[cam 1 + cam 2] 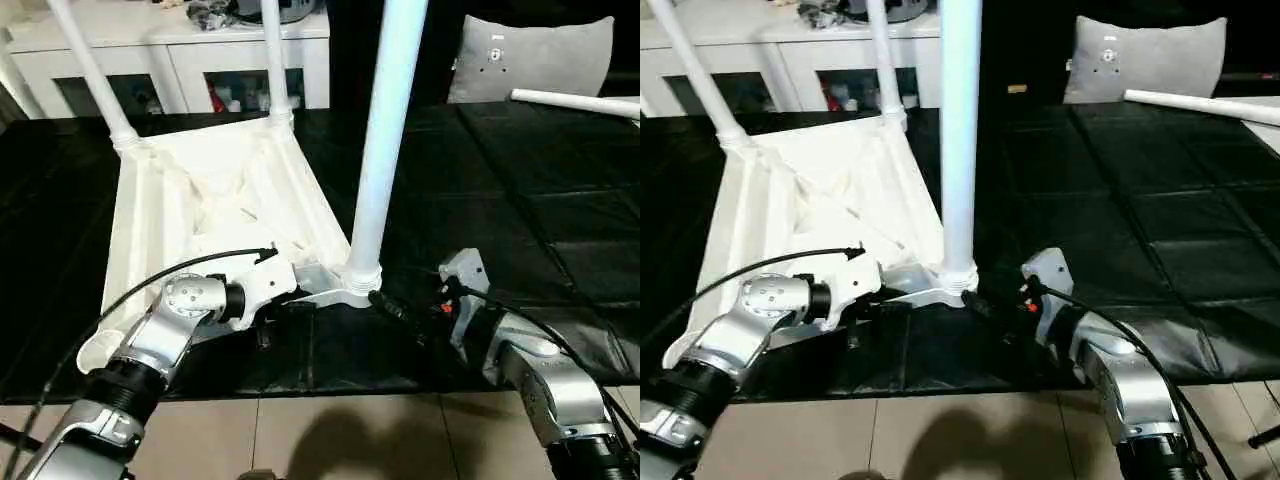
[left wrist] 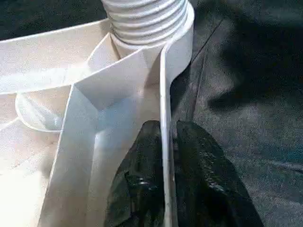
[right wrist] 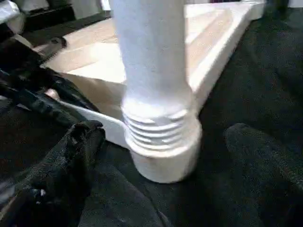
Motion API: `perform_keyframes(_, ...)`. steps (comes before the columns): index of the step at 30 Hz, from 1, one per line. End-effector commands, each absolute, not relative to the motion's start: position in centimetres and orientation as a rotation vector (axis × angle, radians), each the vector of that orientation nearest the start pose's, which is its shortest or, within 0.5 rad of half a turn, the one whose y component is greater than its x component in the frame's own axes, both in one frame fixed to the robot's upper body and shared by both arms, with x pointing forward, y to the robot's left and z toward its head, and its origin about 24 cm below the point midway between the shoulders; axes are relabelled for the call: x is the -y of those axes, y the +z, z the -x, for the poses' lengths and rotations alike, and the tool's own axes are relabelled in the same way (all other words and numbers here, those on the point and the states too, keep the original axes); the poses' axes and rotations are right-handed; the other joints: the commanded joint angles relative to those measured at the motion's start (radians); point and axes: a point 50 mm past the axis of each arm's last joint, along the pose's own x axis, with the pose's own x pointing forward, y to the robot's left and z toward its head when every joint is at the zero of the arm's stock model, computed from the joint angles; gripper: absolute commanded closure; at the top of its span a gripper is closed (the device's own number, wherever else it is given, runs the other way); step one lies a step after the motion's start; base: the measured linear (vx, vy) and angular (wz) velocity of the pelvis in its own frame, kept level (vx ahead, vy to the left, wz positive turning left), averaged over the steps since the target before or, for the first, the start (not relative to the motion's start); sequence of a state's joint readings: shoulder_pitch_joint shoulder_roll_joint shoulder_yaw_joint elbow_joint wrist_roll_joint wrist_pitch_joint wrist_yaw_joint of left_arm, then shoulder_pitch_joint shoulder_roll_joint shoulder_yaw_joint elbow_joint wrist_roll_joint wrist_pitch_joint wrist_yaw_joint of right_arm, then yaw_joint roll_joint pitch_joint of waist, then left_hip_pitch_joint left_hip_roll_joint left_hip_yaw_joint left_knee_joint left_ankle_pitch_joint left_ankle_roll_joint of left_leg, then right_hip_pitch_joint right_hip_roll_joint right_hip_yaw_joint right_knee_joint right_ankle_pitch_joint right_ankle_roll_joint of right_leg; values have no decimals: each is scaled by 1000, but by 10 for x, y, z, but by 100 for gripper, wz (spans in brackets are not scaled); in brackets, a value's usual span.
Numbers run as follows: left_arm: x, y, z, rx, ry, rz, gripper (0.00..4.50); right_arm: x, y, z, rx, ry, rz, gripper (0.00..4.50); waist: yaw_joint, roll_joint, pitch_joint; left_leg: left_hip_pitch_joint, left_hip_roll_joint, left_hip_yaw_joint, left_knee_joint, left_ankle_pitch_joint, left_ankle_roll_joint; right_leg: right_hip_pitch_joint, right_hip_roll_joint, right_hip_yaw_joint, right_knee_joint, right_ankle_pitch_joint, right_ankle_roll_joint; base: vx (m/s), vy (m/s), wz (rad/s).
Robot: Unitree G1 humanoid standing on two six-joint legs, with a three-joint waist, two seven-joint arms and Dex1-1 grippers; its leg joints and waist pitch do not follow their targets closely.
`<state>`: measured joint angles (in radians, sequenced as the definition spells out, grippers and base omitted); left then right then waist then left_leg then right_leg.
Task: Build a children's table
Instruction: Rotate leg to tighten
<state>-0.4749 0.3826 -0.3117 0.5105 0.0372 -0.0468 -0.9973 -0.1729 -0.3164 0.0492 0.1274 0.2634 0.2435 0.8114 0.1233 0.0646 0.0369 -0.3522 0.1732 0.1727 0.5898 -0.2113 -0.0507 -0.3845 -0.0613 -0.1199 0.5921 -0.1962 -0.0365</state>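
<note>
left claw [image 2: 165, 175] pinching tabletop [image 1: 210, 190] rim | right claw [image 3: 161, 189] gaping wide around near leg [image 1: 385, 140] base | seating threads squarely, keeping rim pinned

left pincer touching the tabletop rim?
Touching. The left wrist view shows the left pincer with one black finger pressed on each side of the tabletop side wall.

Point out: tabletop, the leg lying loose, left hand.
tabletop [image 1: 215, 190]: left eye view, ribbed underside.
loose leg [image 1: 575, 101]: left eye view, middle of the tube lying on the black cover.
left hand [image 2: 166, 156]: left wrist view, between its fingertips at the tabletop rim.
</note>
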Motion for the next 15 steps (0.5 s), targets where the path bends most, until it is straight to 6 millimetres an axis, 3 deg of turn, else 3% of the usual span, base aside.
perform_keyframes(1, -136, 28, -302, -362, -1211, -495, 357, 159, 45, -267, -222, 867, -10, 0, 2, -14, -50, -3, 66, -27, -68, -125, 78, 44, -110, 72, -90, -314, -82, 0, 0, 0)
perform_keyframes(12, -138, 26, -308, -343, -1186, -403, 357, 157, 46, -265, -209, 885, -18, 0, 11, -16, -48, 0, 64, -27, -70, -147, 66, 43, -111, 71, -100, -388, -50, 0, 0, 0)
perform_keyframes(13, -139, 26, -309, -342, -1185, -403, 384, 157, 46, -265, -209, 885, -19, 0, 13, -15, -48, 2, 66, -28, -70, -148, 65, 42, -111, 71, -99, -381, -53, 0, 0, 0)
perform_keyframes(15, -141, 26, -310, -344, -1182, -411, 393, 158, 46, -264, -208, 888, -19, 0, 15, -16, -49, 1, 66, -28, -70, -147, 65, 42, -112, 72, -97, -368, -57, 0, 0, 0)
